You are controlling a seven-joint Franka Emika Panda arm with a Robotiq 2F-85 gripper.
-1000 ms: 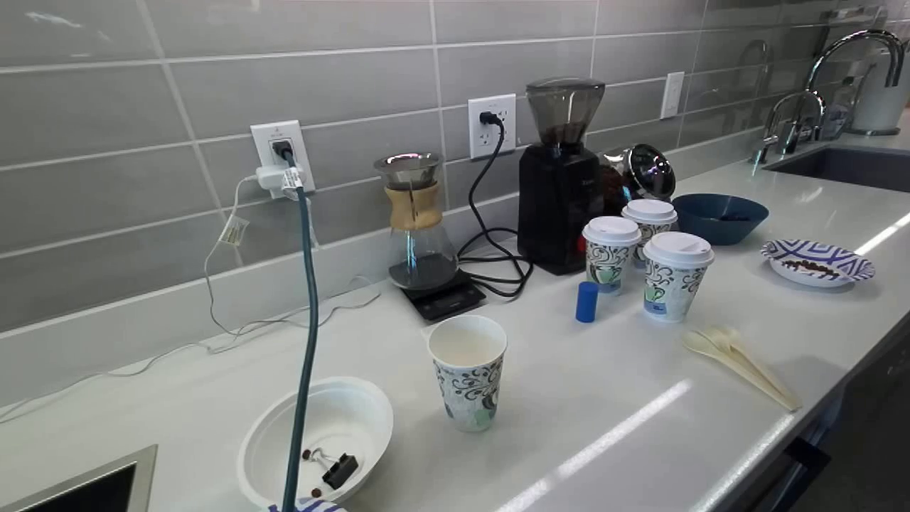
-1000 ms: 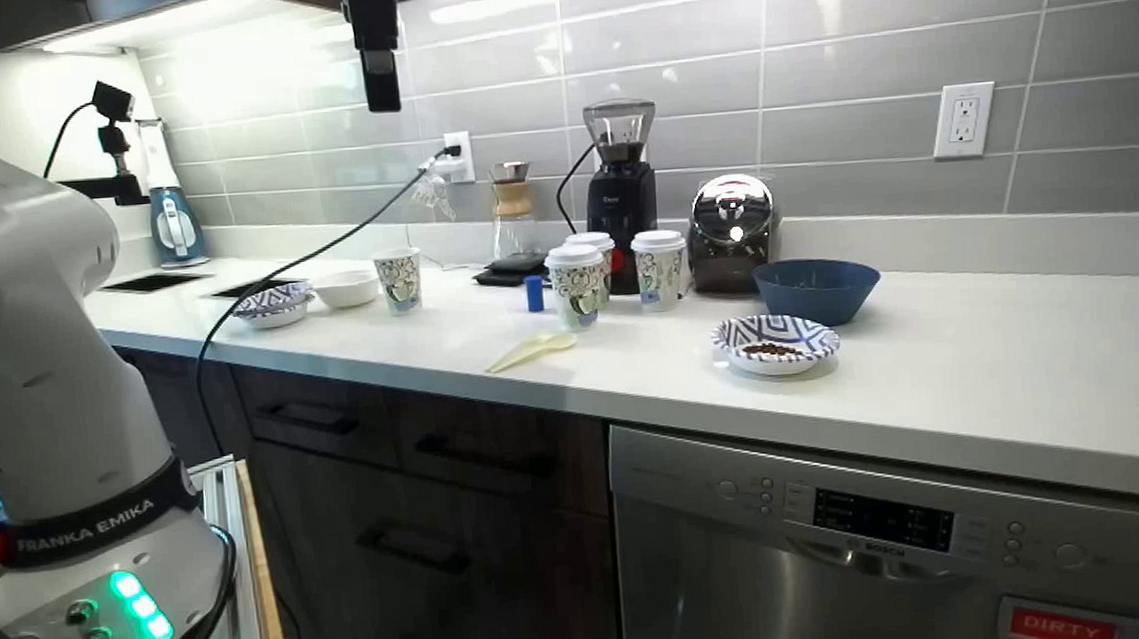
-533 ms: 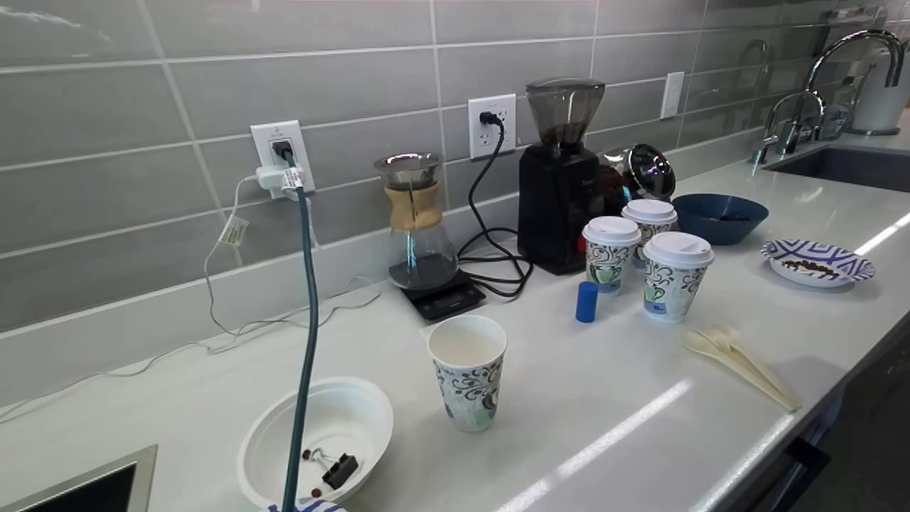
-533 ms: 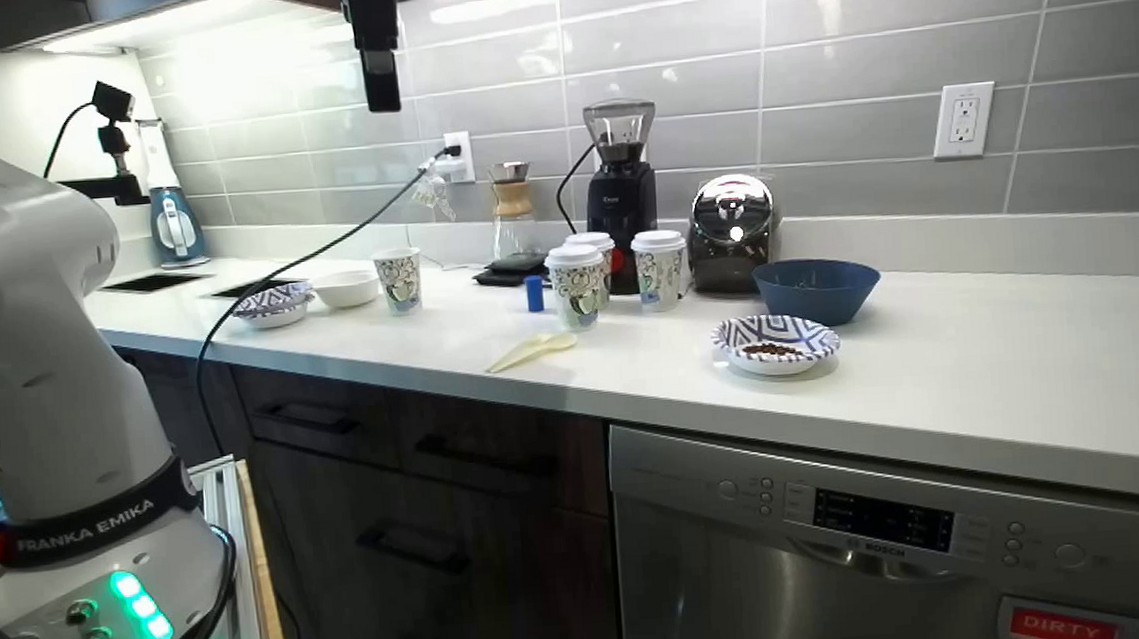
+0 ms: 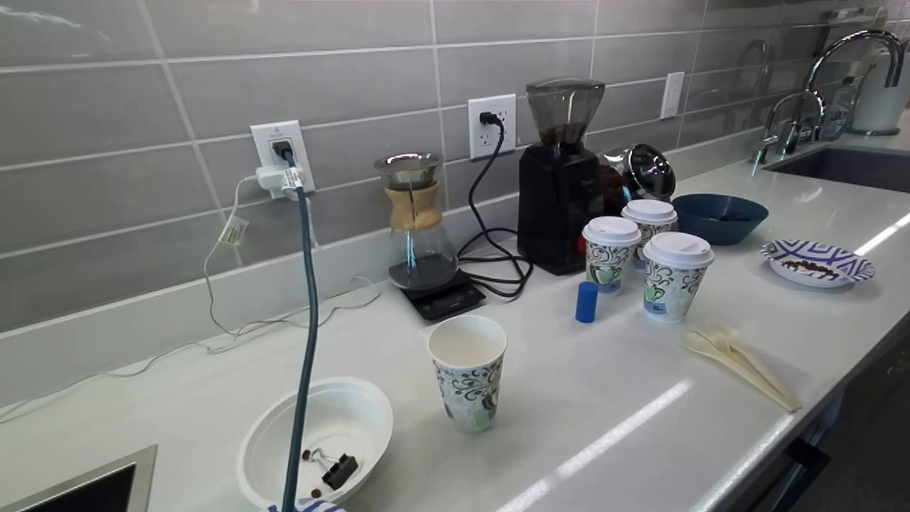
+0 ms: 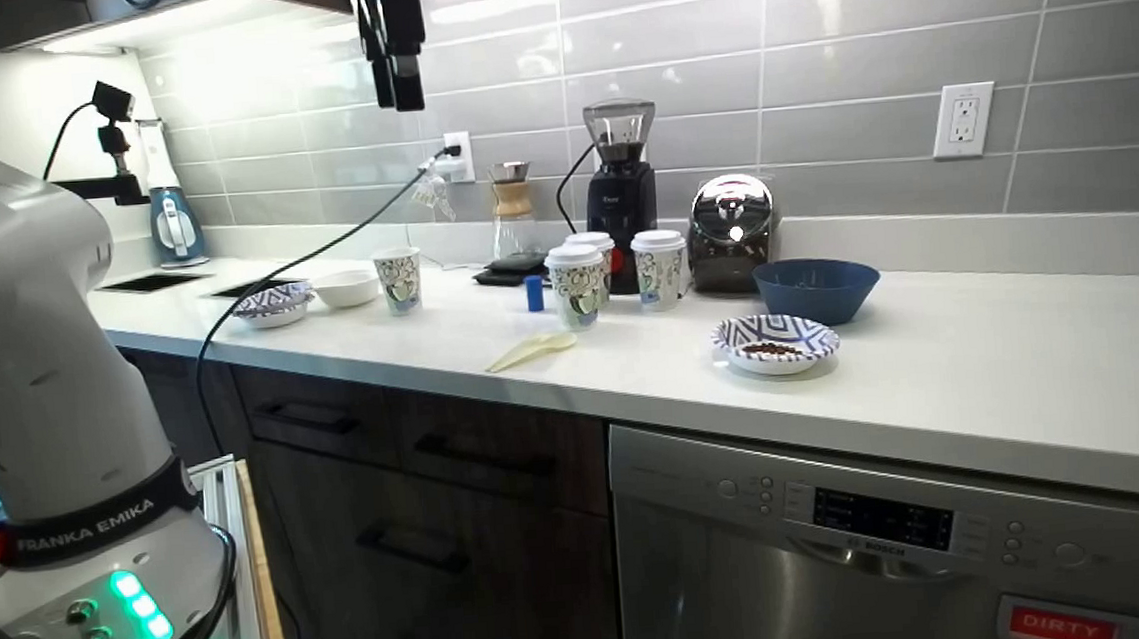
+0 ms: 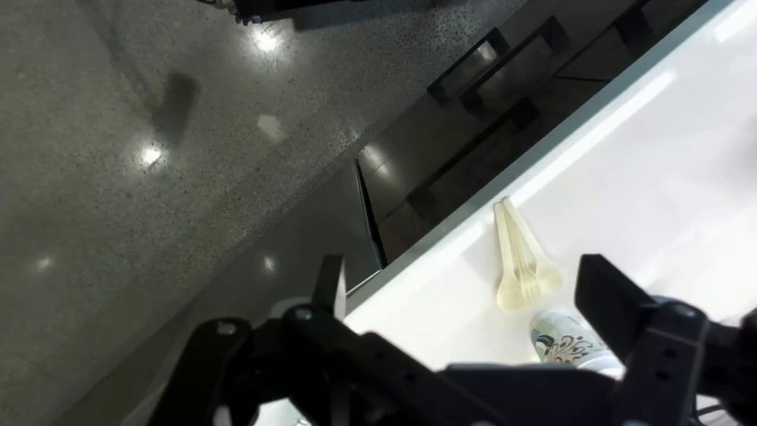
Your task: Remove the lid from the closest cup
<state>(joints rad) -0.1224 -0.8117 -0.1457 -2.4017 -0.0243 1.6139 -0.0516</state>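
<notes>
In an exterior view, the lidded cup [image 5: 670, 291] nearest the pale utensils [image 5: 721, 348] stands upright — its white lid [image 5: 679, 249] on. In an exterior view, the jaws hang above the table [image 6: 1003, 359]. In the wrist view, they gape wide — that cup partly hidden by them.

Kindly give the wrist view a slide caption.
Open hand; beyond it, pale utensils and a lidded cup on the counter.
</notes>
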